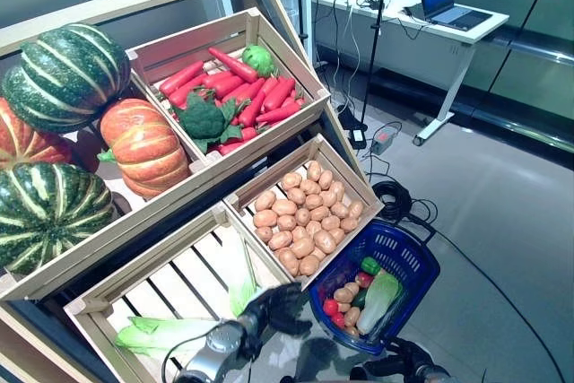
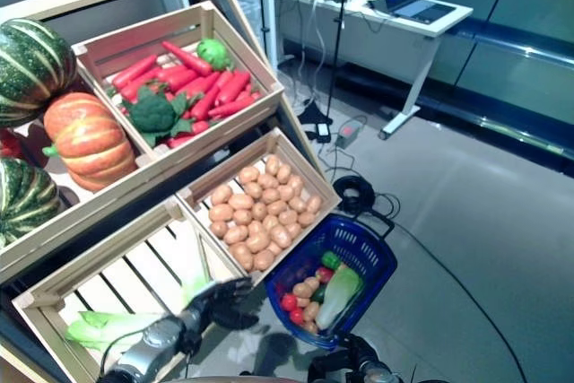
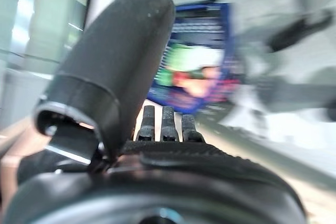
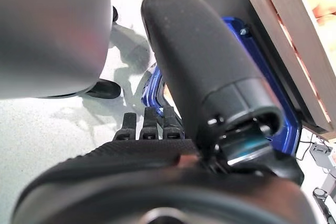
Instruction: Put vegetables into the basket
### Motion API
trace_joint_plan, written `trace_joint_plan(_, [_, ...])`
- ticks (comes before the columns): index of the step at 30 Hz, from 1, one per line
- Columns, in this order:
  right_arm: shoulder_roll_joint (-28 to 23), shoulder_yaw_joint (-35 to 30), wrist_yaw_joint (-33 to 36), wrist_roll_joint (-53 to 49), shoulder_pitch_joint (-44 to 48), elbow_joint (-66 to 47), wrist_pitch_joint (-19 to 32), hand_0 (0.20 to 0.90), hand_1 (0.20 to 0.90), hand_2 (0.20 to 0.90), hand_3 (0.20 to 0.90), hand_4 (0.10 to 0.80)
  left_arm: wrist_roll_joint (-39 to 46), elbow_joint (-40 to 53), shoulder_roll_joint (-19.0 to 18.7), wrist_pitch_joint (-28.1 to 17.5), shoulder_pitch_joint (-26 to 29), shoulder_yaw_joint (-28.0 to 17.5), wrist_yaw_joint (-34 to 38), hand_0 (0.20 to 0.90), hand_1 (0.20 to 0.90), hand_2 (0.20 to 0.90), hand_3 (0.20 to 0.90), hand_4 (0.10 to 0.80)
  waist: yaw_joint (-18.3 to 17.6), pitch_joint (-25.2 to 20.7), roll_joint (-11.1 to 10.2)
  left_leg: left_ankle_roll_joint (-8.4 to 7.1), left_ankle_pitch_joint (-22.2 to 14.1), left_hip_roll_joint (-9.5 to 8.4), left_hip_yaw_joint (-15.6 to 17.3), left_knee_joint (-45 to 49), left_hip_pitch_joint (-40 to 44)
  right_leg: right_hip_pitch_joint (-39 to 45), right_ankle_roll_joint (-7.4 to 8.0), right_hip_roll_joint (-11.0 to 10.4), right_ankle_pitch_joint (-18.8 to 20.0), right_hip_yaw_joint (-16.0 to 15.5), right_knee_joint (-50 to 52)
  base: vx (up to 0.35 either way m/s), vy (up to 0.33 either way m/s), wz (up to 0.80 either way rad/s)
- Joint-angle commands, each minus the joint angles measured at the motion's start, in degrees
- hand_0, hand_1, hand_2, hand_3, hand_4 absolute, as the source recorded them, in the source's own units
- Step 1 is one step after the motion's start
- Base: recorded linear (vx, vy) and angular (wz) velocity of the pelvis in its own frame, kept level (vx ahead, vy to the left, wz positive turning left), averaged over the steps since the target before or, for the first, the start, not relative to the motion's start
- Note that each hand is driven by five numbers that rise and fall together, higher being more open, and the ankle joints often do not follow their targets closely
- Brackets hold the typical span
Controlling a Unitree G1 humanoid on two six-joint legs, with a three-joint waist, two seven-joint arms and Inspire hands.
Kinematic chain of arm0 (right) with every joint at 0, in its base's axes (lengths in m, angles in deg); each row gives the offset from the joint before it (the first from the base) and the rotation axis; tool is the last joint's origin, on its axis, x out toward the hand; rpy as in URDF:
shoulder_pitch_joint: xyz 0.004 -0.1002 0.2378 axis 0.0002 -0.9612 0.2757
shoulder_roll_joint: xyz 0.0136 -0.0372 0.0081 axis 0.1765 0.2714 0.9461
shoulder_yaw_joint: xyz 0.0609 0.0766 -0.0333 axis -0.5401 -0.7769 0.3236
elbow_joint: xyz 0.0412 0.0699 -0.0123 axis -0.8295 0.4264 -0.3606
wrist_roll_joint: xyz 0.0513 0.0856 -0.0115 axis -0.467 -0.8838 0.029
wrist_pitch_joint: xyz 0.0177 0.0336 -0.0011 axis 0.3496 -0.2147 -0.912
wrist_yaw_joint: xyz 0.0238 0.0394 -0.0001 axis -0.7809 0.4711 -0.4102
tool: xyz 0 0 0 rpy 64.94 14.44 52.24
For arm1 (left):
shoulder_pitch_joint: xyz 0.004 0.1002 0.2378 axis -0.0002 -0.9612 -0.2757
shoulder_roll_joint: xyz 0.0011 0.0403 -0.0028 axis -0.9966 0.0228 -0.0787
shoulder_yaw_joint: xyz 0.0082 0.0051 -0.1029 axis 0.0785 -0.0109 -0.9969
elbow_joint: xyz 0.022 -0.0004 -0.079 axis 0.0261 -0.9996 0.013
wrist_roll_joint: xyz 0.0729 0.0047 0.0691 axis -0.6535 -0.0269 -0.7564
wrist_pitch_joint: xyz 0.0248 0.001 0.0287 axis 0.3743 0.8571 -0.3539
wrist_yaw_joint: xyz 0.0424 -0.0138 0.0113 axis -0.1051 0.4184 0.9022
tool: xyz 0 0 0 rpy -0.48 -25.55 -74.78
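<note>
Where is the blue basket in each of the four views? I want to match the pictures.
Left eye view: blue basket at lower right, on the floor beside the potato crate.
Right eye view: lower centre-right, same spot.
Left wrist view: blurred, past the left hand.
Right wrist view: partly hidden behind the right hand; blue rim shows.
Shared landmark: the potato crate.

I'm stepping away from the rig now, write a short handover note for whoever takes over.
Left hand: empty, fingers relaxed, hanging over the front edge of the lettuce crate.
Right hand: low at the near edge by the blue basket; its grip cannot be told.
Done: the basket on the floor holds potatoes, tomatoes, a green pepper and a cabbage.
Left: potato crate full, carrots and broccoli in the upper crate, lettuce in the near one.
</note>
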Motion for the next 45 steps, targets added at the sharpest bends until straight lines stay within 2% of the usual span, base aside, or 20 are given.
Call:
trace_joint_plan(1, [-1.0,1.9,-0.3,1.6,-0.5,-1.2,1.3,0.900,0.900,0.900,0.900,0.800,2.5,6.8,-3.9,-3.8,5.9,-4.9,1.2,0.900,0.900,0.900,0.900,0.800,0.6,1.2,-2.2,-2.93,0.2,3.00,-2.2,0.1,-2.4,1.8,3.60,-6.0,1.0,-1.1,0.3,0.000,0.000,0.00])
trace_joint_plan(8, [-3.4,1.8,-0.4,-1.8,1.8,-1.6,5.0,0.900,0.900,0.900,0.900,0.800,-7.3,10.7,-11.5,-1.5,7.6,-11.1,10.8,0.900,0.900,0.900,0.900,0.800,2.4,4.9,-0.7,-3.01,1.8,2.32,-4.4,0.1,-7.3,-2.1,2.32,-5.7,0.4,-2.7,1.6,-0.108,0.010,0.08])
trace_joint_plan(14, [-6.6,2.1,-0.7,-4.0,6.5,-2.5,6.6,0.900,0.900,0.900,0.900,0.800,-14.0,9.8,-17.5,0.0,8.8,-11.5,15.2,0.900,0.900,0.900,0.900,0.800,3.7,10.9,0.4,-3.81,4.4,2.27,-6.2,0.8,-12.8,-7.4,1.10,-4.8,-0.8,-3.3,5.2,-0.183,-0.009,0.14])
trace_joint_plan(15, [-6.7,2.0,-0.7,-4.0,6.6,-2.4,6.8,0.900,0.900,0.900,0.900,0.800,-13.9,9.9,-17.9,0.1,8.8,-11.6,15.3,0.900,0.900,0.900,0.900,0.800,3.8,11.1,0.4,-3.87,4.5,2.29,-6.3,0.9,-13.0,-7.5,1.03,-4.7,-0.8,-3.4,5.3,-0.083,-0.039,0.03])
trace_joint_plan(18, [-7.4,1.8,-0.4,-4.8,7.8,-1.4,8.4,0.900,0.900,0.900,0.900,0.800,-16.9,11.1,-22.1,2.5,8.6,-12.3,16.6,0.900,0.900,0.900,0.900,0.800,4.8,13.9,0.3,-4.27,4.9,2.41,-6.9,3.2,-16.0,-9.0,0.51,-4.3,-1.4,-4.1,6.7,-0.118,-0.097,0.08])
trace_joint_plan(23, [-8.7,1.9,1.1,-7.1,11.4,0.2,9.6,0.900,0.900,0.900,0.900,0.800,-21.3,10.9,-26.6,4.7,9.6,-11.0,18.1,0.900,0.900,0.900,0.900,0.800,6.2,17.3,0.8,-4.42,4.8,1.95,-8.5,8.5,-22.3,-13.5,-0.49,-3.8,-2.3,-5.3,10.3,-0.156,-0.066,0.18])
trace_joint_plan(28, [-9.7,2.1,1.8,-8.0,13.6,-0.4,10.6,0.900,0.900,0.900,0.900,0.800,-22.3,11.9,-29.4,3.2,8.8,-11.3,22.5,0.900,0.900,0.900,0.900,0.800,7.2,20.3,0.7,-4.98,5.4,1.55,-9.9,13.9,-27.4,-15.9,-1.28,-3.1,-3.2,-5.9,12.8,-0.121,-0.055,0.12])
trace_joint_plan(31, [-9.8,2.8,1.7,-9.8,16.4,-0.9,12.1,0.900,0.900,0.900,0.900,0.800,-30.2,11.3,-31.1,2.8,10.2,-10.0,28.7,0.900,0.900,0.900,0.900,0.800,7.8,22.3,-0.2,-4.74,5.4,1.19,-10.2,15.4,-30.5,-18.0,-1.73,-2.3,-3.2,-6.1,13.6,-0.138,-0.075,0.01])
trace_joint_plan(35, [-9.4,3.8,1.7,-10.5,18.7,-3.5,13.5,0.900,0.900,0.900,0.900,0.800,-35.9,10.3,-32.7,3.4,11.9,-9.5,34.4,0.900,0.900,0.900,0.900,0.800,8.6,24.2,-1.0,-4.52,4.9,0.28,-10.3,17.9,-33.4,-20.2,-2.08,-2.1,-3.6,-6.5,15.1,-0.100,-0.045,0.02])
trace_joint_plan(39, [-9.8,4.2,2.7,-11.4,19.8,-6.5,12.4,0.900,0.900,0.900,0.900,0.800,-39.5,7.2,-33.1,3.8,12.2,-9.0,39.1,0.900,0.900,0.900,0.900,0.800,8.8,25.3,-2.1,-4.20,4.2,-0.40,-10.1,20.4,-36.0,-22.8,-2.31,-2.1,-3.8,-6.5,17.2,-0.070,-0.017,0.01])
trace_joint_plan(45, [-10.2,3.8,3.4,-12.4,20.8,-7.2,12.2,0.900,0.900,0.900,0.900,0.800,-46.5,3.2,-32.3,1.5,12.5,-8.0,48.9,0.900,0.900,0.900,0.900,0.800,8.9,26.4,-2.9,-3.74,2.9,-1.11,-9.6,23.7,-39.4,-26.2,-2.42,-2.3,-4.4,-6.1,20.2,-0.038,0.001,0.03])
